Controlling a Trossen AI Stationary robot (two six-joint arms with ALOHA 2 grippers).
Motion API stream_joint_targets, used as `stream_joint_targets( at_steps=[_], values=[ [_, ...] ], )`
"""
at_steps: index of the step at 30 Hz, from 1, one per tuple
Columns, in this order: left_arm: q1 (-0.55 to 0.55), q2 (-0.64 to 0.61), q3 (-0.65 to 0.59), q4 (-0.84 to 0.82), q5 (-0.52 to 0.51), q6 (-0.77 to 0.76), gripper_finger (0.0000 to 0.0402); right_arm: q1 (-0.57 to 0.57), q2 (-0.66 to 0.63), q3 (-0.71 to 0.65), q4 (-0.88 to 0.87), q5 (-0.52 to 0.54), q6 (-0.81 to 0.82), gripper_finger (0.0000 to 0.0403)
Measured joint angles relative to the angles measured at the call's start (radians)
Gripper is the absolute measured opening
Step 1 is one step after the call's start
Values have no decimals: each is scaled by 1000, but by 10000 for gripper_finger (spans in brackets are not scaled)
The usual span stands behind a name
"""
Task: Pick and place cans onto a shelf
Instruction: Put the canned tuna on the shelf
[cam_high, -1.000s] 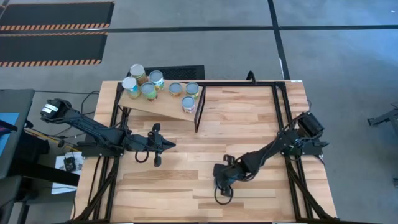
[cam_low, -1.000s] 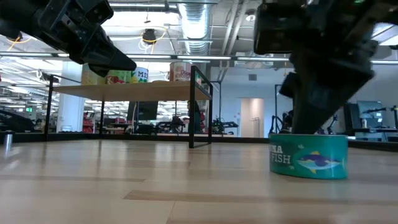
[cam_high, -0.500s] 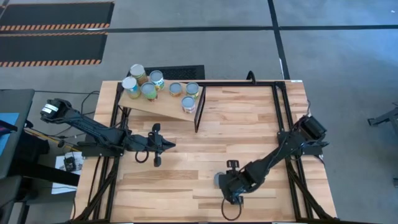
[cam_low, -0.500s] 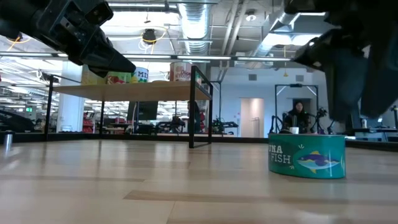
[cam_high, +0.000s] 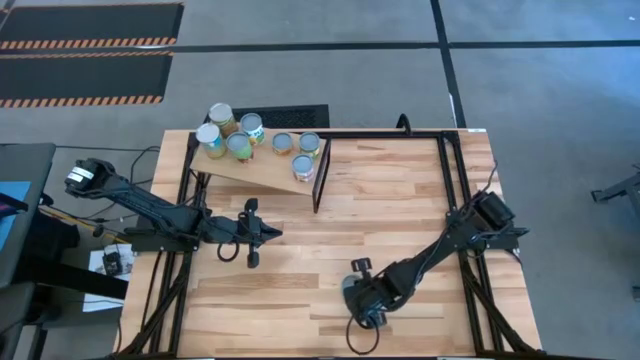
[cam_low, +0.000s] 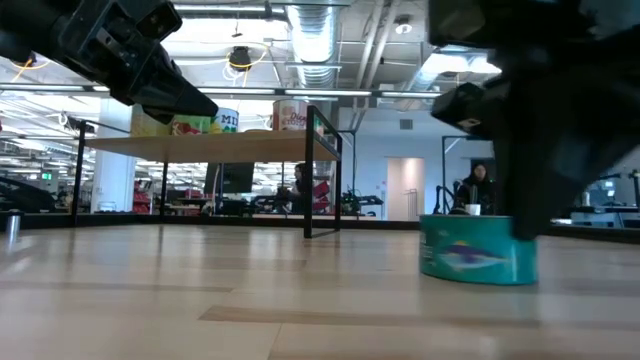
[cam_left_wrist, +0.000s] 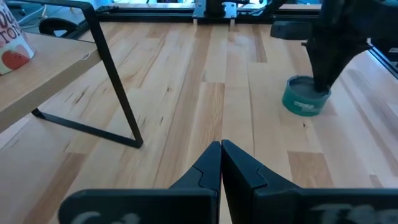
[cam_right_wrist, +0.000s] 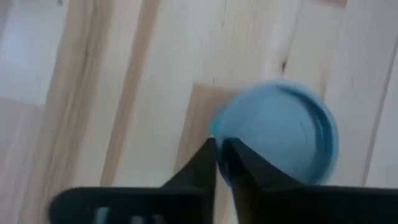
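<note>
Seven cans (cam_high: 255, 138) are seen on the slanted wooden shelf (cam_high: 262, 172) at the table's (cam_high: 400, 200) far left corner, clustered along the shelf's upper edge, with one (cam_high: 303, 167) lower down near the shelf's right end by the black frame post. An eighth, teal tuna can (cam_low: 478, 248) is seen upright on the table, near the front edge and right of centre, well apart from the shelf; in the left wrist view it (cam_left_wrist: 305, 98) is shown with a grey-blue lid. The right end effector (cam_high: 365, 300) is positioned low over this can, touching or just above its lid (contact cannot be confirmed). In the right wrist view the two dark fingers (cam_right_wrist: 249, 168) are seen almost together, only a thin gap between them, tips at the edge of the blue lid (cam_right_wrist: 280, 134) and not around the can, so nothing is gripped. The left end effector (cam_high: 252, 233) is held above the table at left of centre, in front of the shelf, fingers pressed fully together (seen clearly in its own wrist view (cam_left_wrist: 221, 163)) and nothing is held. In the low view a person (cam_low: 478, 185) is visible far back in the room, behind the table.
</note>
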Motion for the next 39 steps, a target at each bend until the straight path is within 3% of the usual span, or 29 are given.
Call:
stream_joint_targets(
  at_steps=[3,10,22,39],
  values=[
    [0,0,0,16,-2,-6,0,-22,0,15,23,-12,-55,12],
    [0,0,0,28,-2,-5,0,-132,10,115,60,-20,-230,15],
    [0,0,0,31,-3,11,0,-318,48,122,293,-135,-450,8],
    [0,0,0,25,-4,4,0,-358,287,420,138,-142,-535,17]
  ],
)
